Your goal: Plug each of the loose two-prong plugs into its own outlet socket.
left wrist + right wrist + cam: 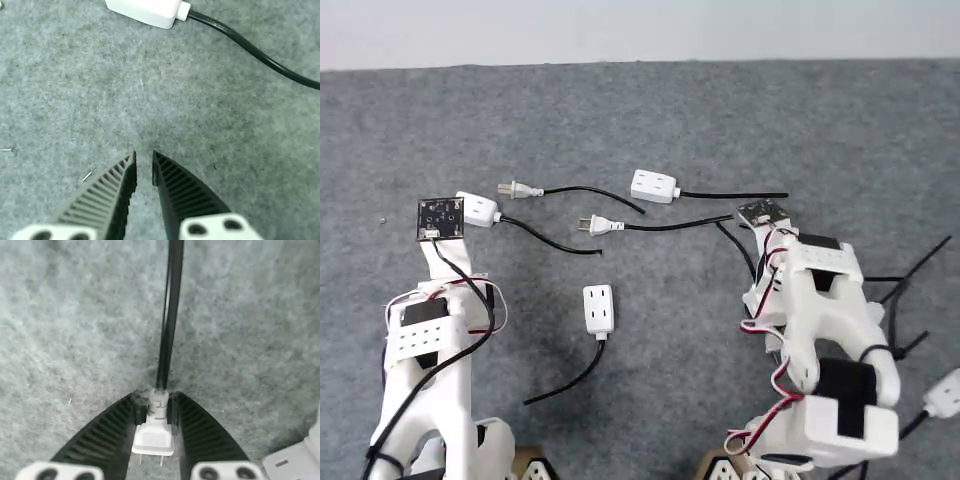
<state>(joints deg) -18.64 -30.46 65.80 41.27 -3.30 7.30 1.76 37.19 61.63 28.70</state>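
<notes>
A two-prong plug [154, 436] sits between the fingers of my right gripper [156, 401], which is not yet shut on it; its black cord [169, 315] runs away over the carpet. Two loose plugs [520, 189] [601, 226] lie mid-table. One white outlet socket [654, 186] lies behind them, another socket [598, 308] in front. A third socket [477, 208] [145, 10] lies just beyond my left gripper [144, 155], which hovers low over bare carpet, open by a narrow gap and holding nothing. In the high view the right arm's wrist [763, 213] hides its gripper.
Black cords [560, 240] trail across the grey carpet [720, 120] between the sockets and plugs. More cords and a white piece [942, 392] lie at the right edge beside the right arm. Tiny metal bits [86, 176] lie near the left fingers.
</notes>
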